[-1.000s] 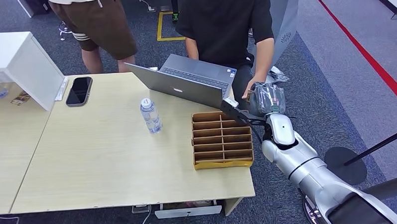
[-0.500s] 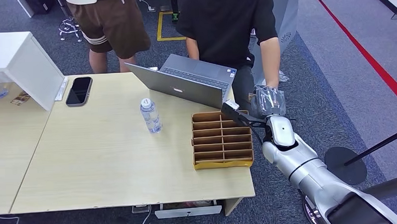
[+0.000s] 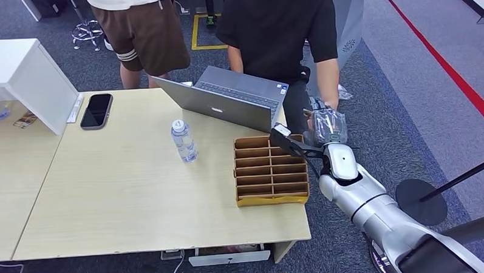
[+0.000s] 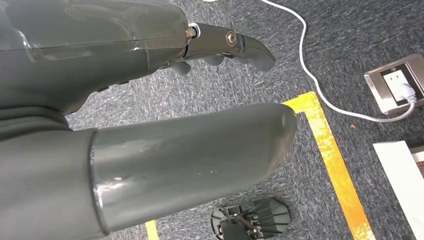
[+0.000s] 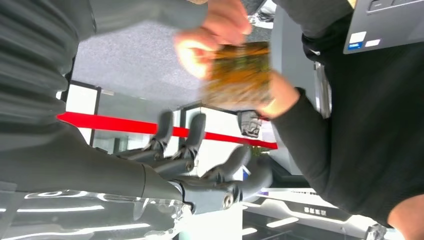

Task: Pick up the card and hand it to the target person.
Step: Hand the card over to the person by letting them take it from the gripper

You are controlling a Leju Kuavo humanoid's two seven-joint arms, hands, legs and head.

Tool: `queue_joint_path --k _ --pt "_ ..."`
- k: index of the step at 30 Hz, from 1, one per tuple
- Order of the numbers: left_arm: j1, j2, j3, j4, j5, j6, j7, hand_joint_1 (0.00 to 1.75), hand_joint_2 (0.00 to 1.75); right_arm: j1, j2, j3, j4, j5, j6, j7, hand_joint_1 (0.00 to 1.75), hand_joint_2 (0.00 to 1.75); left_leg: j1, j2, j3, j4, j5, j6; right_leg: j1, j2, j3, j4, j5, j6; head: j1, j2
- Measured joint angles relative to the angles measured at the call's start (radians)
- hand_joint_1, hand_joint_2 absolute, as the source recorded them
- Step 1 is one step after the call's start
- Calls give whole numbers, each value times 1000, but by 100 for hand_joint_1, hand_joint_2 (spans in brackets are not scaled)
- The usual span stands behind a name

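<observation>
Card (image 5: 241, 75), a blurred brown-and-green rectangle, sits pinched in the hand of a person in a black short-sleeved shirt (image 3: 278, 26), as the right wrist view shows; that person's hand (image 5: 215, 37) holds it by one edge, apart from the robot's fingers (image 5: 195, 132). The right robot hand (image 3: 328, 126) is held out past the far right corner of the pale wooden counter (image 3: 126, 195), just below the person's lowered forearm, with its fingers spread and only loosely curled, gripping nothing. The left robot hand (image 4: 150, 100) hangs over dark grey carpet with a yellow floor stripe (image 4: 330, 160); thumb and fingers are apart and nothing is between them.

On the counter, a brown cardboard tray divided into compartments (image 3: 271, 199) lies near the right edge, just beside the silver right arm. An open grey laptop (image 3: 226, 100) stands behind the tray, a clear plastic water bottle (image 3: 183, 140) stands upright to its left, and a black smartphone (image 3: 96, 110) lies flat near a white box (image 3: 25, 77).

A second person in brown shorts (image 3: 142, 31) stands behind the counter.
</observation>
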Motion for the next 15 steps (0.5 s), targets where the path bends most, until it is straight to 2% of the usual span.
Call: queue_joint_path --k 10,13,15 --pt "0 0 0 0 0 0 4 0 0 0 0 12 10 17 13 28 0 175 0 0 0 0 0 0 0 0 0 0 0 0 0 0" --pt "0 0 0 0 1 0 4 0 0 0 0 14 9 23 -28 37 0 175 0 0 0 0 0 0 0 0 0 0 0 0 0 0" --pt "1 0 0 0 3 1 2 0 0 4 0 11 2 43 -95 38 0 175 0 0 0 0 0 0 0 0 0 0 0 0 0 0"
